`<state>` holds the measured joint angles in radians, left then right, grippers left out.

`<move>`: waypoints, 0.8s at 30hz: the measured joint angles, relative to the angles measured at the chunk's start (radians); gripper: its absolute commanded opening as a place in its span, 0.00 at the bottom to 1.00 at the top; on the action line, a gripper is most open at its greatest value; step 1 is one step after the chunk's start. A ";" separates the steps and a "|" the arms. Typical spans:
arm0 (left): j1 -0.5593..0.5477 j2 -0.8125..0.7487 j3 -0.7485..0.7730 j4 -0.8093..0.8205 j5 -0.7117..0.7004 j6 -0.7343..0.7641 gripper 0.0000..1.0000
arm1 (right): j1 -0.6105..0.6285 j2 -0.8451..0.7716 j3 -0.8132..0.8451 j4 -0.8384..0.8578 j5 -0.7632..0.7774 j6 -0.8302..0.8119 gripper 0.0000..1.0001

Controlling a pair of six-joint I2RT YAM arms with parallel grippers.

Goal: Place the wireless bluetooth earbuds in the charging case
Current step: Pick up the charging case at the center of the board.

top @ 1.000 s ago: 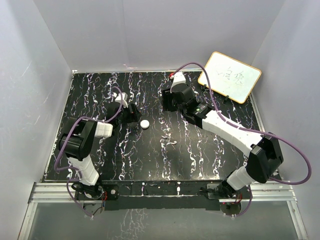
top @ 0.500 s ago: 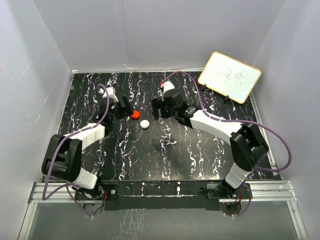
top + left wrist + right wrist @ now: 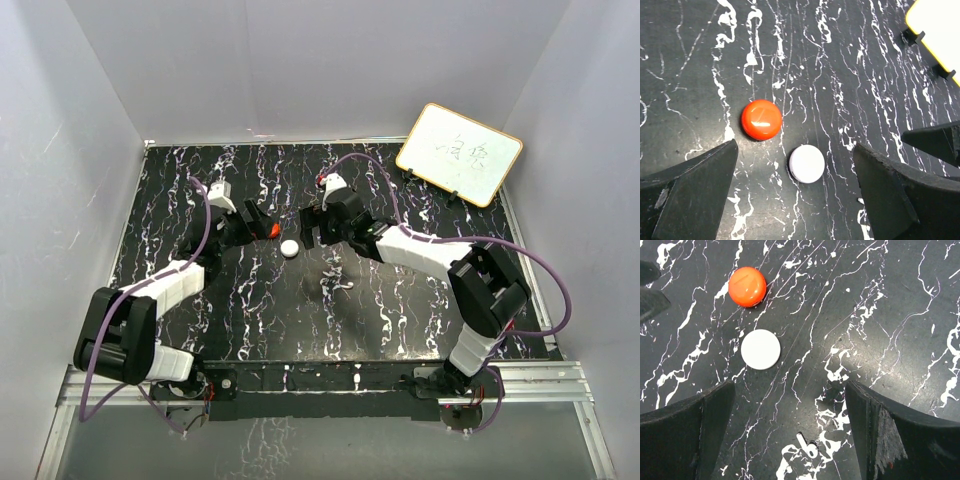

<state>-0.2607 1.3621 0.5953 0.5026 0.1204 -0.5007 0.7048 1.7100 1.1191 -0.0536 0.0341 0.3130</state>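
The charging case (image 3: 761, 119) is a round red puck lying closed on the black marbled table, also seen in the right wrist view (image 3: 747, 286) and the top view (image 3: 274, 230). A white round disc (image 3: 807, 163) lies just beside it. My left gripper (image 3: 795, 150) is open and empty, hovering left of the puck in the top view (image 3: 257, 223). My right gripper (image 3: 790, 385) is open and empty, right of the disc (image 3: 312, 226). No tiny red pieces show. One small white earbud-shaped piece (image 3: 807, 445) lies below the disc, between the right fingers.
A yellow-framed whiteboard (image 3: 459, 153) leans at the back right corner. White walls enclose the table on three sides. White veins in the tabletop (image 3: 200, 300) blur small white things. The two grippers face each other a few centimetres apart.
The left gripper swung off the red puck, uncovering it, then edged back toward it. The right gripper moved left and nearer, up to the disc. Puck and disc have not moved.
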 measured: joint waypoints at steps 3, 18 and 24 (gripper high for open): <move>0.000 0.009 0.000 0.013 0.038 -0.002 0.99 | 0.000 0.000 0.011 -0.002 0.013 0.008 0.90; -0.061 0.132 0.026 -0.025 0.126 0.045 0.98 | -0.069 0.000 0.015 -0.006 0.087 0.034 0.90; -0.104 0.185 0.053 -0.030 0.125 0.052 0.96 | -0.113 0.000 0.006 -0.004 0.067 0.032 0.90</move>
<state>-0.3649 1.5475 0.6479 0.4725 0.2451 -0.4488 0.5922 1.7100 1.1252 -0.0578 0.1013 0.3450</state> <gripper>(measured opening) 0.976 0.904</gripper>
